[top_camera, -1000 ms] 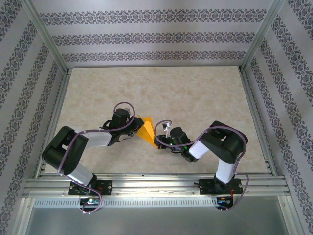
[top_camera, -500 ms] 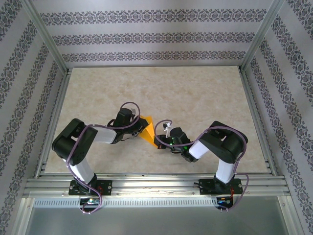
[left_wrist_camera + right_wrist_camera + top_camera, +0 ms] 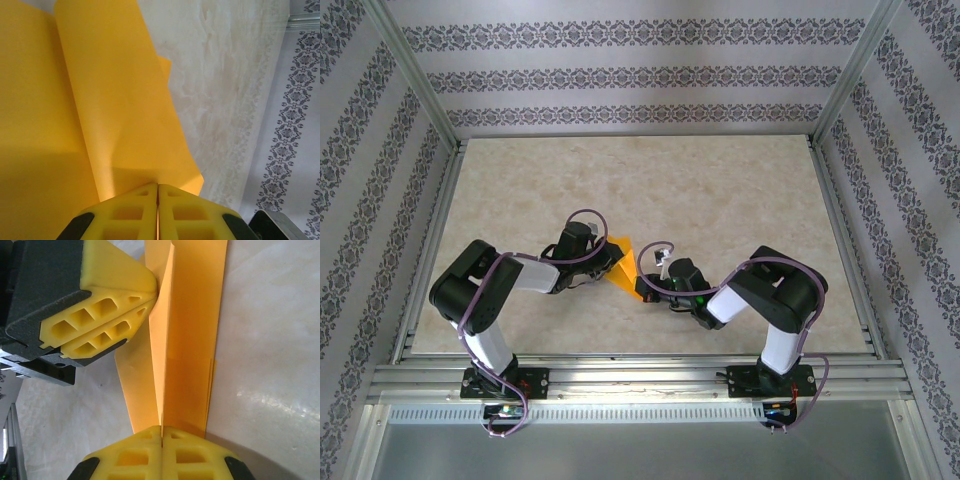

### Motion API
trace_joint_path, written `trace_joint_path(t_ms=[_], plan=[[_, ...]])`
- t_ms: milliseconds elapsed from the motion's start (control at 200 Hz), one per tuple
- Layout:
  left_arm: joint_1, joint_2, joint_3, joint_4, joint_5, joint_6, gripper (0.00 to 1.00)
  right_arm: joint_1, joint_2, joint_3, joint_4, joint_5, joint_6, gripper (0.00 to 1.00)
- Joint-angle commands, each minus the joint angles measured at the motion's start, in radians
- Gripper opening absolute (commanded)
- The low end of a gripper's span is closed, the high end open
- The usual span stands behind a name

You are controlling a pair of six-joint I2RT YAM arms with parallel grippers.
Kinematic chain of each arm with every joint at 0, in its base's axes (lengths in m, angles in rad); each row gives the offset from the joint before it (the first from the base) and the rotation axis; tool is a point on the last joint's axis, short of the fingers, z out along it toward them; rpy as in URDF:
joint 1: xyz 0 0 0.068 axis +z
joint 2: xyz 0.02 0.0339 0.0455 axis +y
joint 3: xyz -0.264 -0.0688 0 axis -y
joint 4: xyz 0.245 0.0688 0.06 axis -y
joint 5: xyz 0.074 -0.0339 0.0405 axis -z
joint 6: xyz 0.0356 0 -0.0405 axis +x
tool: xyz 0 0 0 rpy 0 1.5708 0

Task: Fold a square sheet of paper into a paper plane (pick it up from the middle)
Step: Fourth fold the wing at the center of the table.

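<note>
Pinching thin, creased orange paper (image 3: 125,100) from opposite ends, left claw (image 3: 158,187) and right claw (image 3: 162,429) are clenched on it.

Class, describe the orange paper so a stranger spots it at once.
On the beige marbled table, look front and centre. The folded orange paper is pinched between the left end effector and right end effector; nothing else is orange.

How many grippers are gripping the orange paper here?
2. The left gripper is shut on the left side of the paper. The right gripper is shut on its near right end, as seen from the top view.
</note>
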Motion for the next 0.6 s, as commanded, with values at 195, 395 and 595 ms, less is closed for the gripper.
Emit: trace_joint_path(t_ms=[195, 395, 595], plan=[[-0.01, 0.023, 0.026, -0.002, -0.012, 0.011, 0.1, -0.024, 0.024, -0.002, -0.122, -0.02, 0.028, 0.0], [-0.01, 0.028, 0.038, -0.028, -0.013, 0.021, 0.1, -0.024, 0.016, 0.004, -0.142, -0.02, 0.024, 0.0], [-0.01, 0.038, 0.045, -0.049, -0.018, 0.03, 0.1, -0.024, 0.01, 0.01, -0.166, -0.022, 0.02, 0.0]])
